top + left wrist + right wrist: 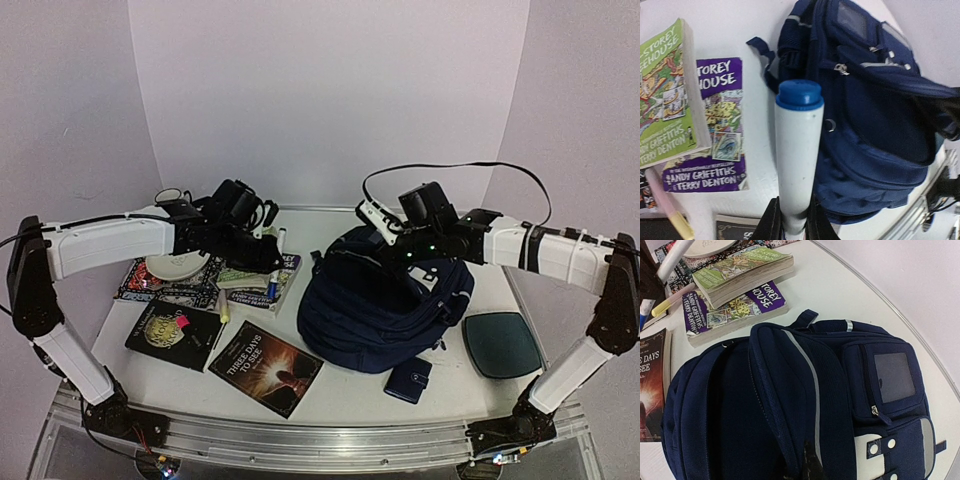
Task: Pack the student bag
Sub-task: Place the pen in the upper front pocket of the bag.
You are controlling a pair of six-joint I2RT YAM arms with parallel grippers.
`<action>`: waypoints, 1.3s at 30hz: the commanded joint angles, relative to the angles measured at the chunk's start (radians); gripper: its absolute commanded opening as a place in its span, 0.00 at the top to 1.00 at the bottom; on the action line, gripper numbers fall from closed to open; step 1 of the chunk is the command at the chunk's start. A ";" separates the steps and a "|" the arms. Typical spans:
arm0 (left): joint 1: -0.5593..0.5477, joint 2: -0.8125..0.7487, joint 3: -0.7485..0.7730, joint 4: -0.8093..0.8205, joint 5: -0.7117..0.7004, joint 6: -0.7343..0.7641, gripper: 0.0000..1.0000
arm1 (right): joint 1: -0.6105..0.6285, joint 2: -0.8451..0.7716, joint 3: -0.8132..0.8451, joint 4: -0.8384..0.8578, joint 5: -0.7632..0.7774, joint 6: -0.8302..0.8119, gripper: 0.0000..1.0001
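Left gripper (793,222) clamps a marker (797,150); right gripper (807,466) pinches the rim of the bag (385,320), centre-right on the table (350,397). The marker should probably travel cap-first over the mouth, released only once inside

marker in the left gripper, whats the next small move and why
Probably swing the marker right, over the mouth of the bag. The left gripper is shut on it, between the books and the bag. The right gripper pinches the bag's fabric, seemingly holding the main compartment open. The drop spot looks ready; the marker isn't above it yet.
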 commanded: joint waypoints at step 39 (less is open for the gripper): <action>-0.129 0.278 -0.022 0.782 0.154 -0.831 0.97 | 0.037 0.033 0.050 0.214 -0.021 0.127 1.00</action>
